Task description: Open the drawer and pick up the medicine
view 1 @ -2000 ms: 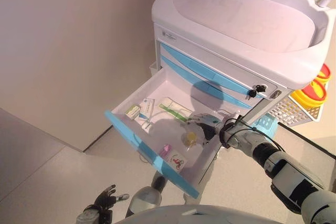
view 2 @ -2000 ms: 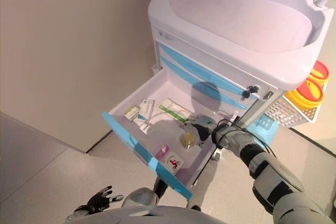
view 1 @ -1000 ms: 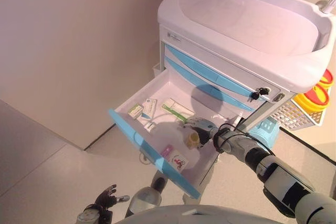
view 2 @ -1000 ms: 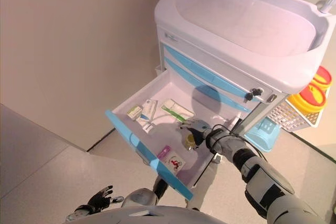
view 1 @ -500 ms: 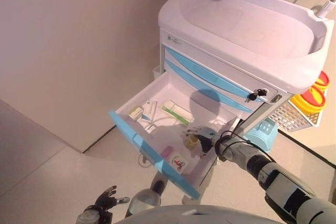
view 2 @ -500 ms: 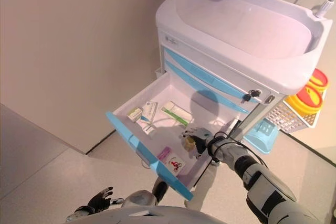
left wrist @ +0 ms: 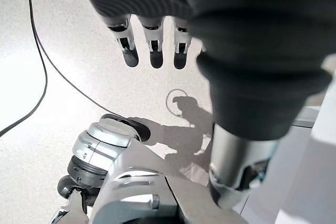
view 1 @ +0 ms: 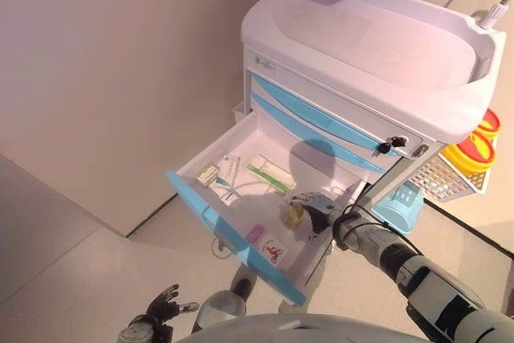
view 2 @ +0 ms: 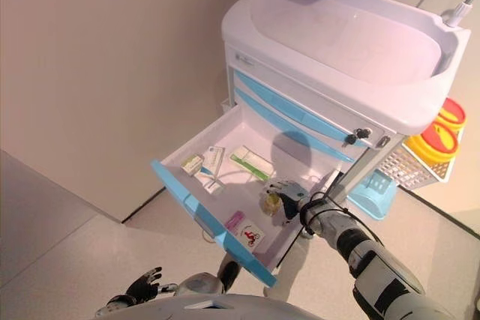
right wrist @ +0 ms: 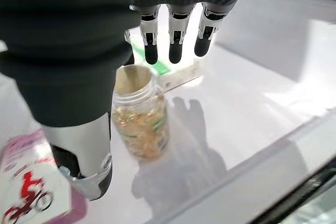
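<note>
Head cam: your drawer [view 1: 210, 213] on the cart [view 1: 377, 54] is pulled right out, and the right robot hand [view 1: 315, 210] is inside it next to the medicine bottle [view 1: 292, 215]. Left robot hand [view 1: 159, 308] just hangs low by the floor.

Left wrist cam: fingers [left wrist: 152, 48] straight, holding nothing.

Right wrist cam: bottle [right wrist: 140, 113] stands upright between thumb [right wrist: 84, 150] and loose fingers [right wrist: 175, 40], no grip yet. Pink box [right wrist: 31, 192] lies beside it.

One open drawer [view 1: 210, 213]; one bottle [right wrist: 139, 116]; four boxes; two yellow containers.
</note>
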Motion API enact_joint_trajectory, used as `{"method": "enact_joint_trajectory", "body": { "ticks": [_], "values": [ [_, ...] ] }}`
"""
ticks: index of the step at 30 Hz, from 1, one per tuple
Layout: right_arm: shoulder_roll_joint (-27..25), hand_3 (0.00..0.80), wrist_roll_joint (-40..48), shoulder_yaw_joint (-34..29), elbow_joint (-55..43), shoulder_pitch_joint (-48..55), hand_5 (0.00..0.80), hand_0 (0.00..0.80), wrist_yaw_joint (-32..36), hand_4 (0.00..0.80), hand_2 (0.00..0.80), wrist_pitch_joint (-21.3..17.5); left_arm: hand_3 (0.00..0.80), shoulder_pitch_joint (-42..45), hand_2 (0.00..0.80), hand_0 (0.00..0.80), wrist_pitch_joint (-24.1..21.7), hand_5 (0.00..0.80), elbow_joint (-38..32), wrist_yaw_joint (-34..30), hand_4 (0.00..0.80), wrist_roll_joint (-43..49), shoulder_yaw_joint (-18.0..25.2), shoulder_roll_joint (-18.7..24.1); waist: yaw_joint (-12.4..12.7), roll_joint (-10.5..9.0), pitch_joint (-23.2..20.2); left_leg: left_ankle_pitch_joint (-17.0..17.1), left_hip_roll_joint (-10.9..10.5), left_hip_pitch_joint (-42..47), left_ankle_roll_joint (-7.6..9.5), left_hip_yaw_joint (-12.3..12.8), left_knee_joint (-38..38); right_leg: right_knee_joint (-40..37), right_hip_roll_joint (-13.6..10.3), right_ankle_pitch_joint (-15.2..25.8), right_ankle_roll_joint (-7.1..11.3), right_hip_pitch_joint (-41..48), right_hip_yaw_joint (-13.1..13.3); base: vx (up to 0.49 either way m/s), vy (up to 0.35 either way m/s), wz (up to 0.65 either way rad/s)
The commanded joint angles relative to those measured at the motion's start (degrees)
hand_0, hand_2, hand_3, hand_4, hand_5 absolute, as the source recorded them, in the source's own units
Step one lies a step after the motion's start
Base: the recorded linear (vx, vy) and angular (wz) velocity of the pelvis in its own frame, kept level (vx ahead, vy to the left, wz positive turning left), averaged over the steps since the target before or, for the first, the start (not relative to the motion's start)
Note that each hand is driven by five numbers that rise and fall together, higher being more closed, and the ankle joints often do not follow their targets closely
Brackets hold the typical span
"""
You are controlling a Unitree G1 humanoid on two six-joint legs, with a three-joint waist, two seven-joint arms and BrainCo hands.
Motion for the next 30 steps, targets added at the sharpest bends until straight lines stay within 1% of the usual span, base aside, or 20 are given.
{"method": "enact_joint_trajectory", "body": {
  "ticks": [1,7,14,30],
  "values": [
    [-0.04,0.000,0.47,-1.44,-1.87,-1.08,0.000,0.000,-4.08,0.000,0.000,0.78,0.000,-1.22,0.000,0.000,-1.90,0.000,3.58,0.57,0.000,0.46,-1.75,-0.67,0.14,-0.70,-0.83,-8.45,-2.42,0.18,1.61,1.71,2.38,5.92,-4.12,-2.56,1.86,-3.57,3.80,0.000,0.000,0.00],
    [0.03,0.000,0.64,-2.01,-1.86,-0.68,0.000,0.000,-4.09,0.000,0.000,1.19,0.000,-0.87,0.000,0.000,-2.01,0.000,3.67,0.74,0.000,0.46,-2.00,-1.05,-0.07,-0.34,-0.87,-8.55,-2.40,0.47,1.53,1.78,2.41,5.87,-4.24,-2.60,1.82,-3.33,3.77,0.000,0.000,0.00],
    [-0.20,0.000,0.87,-1.70,-1.58,-1.03,0.000,0.000,-3.43,0.000,0.000,0.79,0.000,-0.59,0.000,0.000,-2.10,0.000,3.61,0.40,0.000,0.60,-2.24,-0.90,0.09,-0.14,-0.76,-8.59,-2.45,0.58,1.53,1.66,2.59,6.08,-4.35,-2.73,1.71,-3.24,3.54,0.000,0.000,0.00],
    [-0.49,0.000,0.13,-0.51,-1.33,-2.22,0.000,0.000,-1.23,0.000,0.000,0.53,0.000,-0.02,0.000,0.000,-1.92,0.000,2.37,0.70,0.000,0.46,-3.47,-1.21,1.29,-0.01,0.22,-8.56,-2.72,-0.06,1.46,0.61,3.66,6.72,-4.64,-2.93,1.43,-3.32,2.58,0.021,0.012,0.01]
  ]
}}
